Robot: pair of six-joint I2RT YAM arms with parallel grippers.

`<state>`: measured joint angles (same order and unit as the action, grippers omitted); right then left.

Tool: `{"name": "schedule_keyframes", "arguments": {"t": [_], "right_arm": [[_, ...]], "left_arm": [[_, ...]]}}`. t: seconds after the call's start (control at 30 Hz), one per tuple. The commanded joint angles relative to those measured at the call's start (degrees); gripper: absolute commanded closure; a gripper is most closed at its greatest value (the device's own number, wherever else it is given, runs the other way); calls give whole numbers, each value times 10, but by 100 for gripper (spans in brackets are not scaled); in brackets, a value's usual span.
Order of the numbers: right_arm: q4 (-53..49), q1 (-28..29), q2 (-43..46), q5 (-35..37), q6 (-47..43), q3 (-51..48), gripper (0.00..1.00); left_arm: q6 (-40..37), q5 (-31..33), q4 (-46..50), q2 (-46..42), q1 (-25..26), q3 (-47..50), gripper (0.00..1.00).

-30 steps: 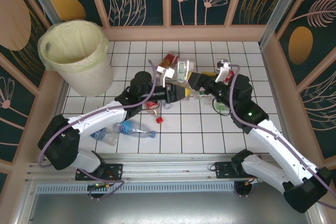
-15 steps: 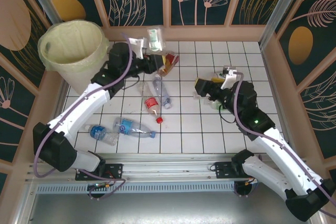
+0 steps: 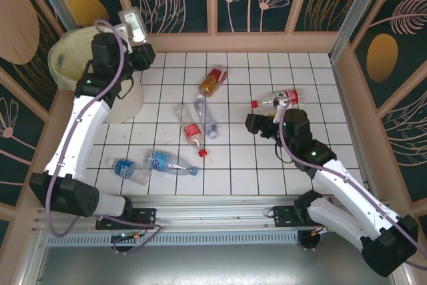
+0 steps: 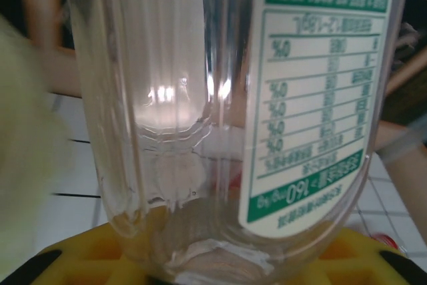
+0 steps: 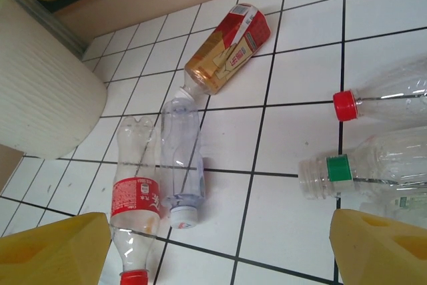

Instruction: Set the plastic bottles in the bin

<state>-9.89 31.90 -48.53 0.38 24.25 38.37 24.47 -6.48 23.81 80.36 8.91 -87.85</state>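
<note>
The left gripper [image 3: 128, 31] grips a clear plastic bottle with a green label [image 4: 200, 98]; it is at the rim of the big round cream bin [image 3: 63, 75]. The right gripper [image 5: 220, 245] is wide open.

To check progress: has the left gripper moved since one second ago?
Yes. The left gripper, shut on a clear bottle, went from the tiled table's middle to the bin's rim.

Clear green-labelled bottle [image 3: 135, 26] at rim of cream bag-lined bin [image 3: 65, 66]; other bottles [image 3: 193, 131] flat, scattered on white tiles [image 3: 233, 159]
</note>
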Motion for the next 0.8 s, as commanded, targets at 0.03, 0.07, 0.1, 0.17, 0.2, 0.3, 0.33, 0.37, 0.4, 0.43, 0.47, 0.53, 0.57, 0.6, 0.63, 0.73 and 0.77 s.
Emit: {"name": "schedule_keyframes", "arguments": {"t": [0.03,0.07,0.1,0.17,0.2,0.3,0.33,0.37,0.4,0.43,0.47,0.53,0.57,0.6,0.63,0.73,0.77], "right_arm": [[31,-3,-3,-14,-12,-12,14],[31,-3,-4,-17,-11,-14,14],[30,-3,-5,-19,-11,-15,14],[25,-3,-5,-20,-7,-17,14],[20,-3,-5,-20,-5,-20,14],[4,-3,-8,-15,8,-24,14],[0,-3,-9,-17,11,-26,14],[0,-2,-10,-21,13,-29,14],[0,-3,-11,-25,15,-32,14],[3,-3,-12,-28,18,-35,14],[4,-3,-13,-30,19,-38,14],[7,-3,-15,-33,23,-41,14],[8,-3,-17,-35,24,-40,14],[10,-3,-21,-39,23,-40,14],[12,-3,-25,-45,21,-38,14],[18,-3,-62,-97,-8,-27,13],[20,-2,-76,-111,-18,-22,13]], "left_arm": [[-18,56,40,13,-41,-49,61],[-20,64,49,20,-49,-59,61],[-20,70,57,28,-58,-66,61],[-16,78,62,39,-77,-72,60],[-17,80,64,45,-87,-76,60],[-17,80,74,69,-117,-89,60],[-17,77,79,81,-129,-96,60],[-17,71,84,90,-139,-102,60],[-14,60,90,101,-151,-107,60],[-11,49,92,111,-163,-110,59],[-10,44,94,118,-171,-114,59],[-9,38,96,132,-182,-117,59],[-10,34,97,137,-185,-117,58],[-10,30,100,143,-188,-119,57],[-9,27,101,147,-189,-118,56],[-11,30,103,156,-189,-113,54],[-11,30,103,157,-189,-112,53]]}}
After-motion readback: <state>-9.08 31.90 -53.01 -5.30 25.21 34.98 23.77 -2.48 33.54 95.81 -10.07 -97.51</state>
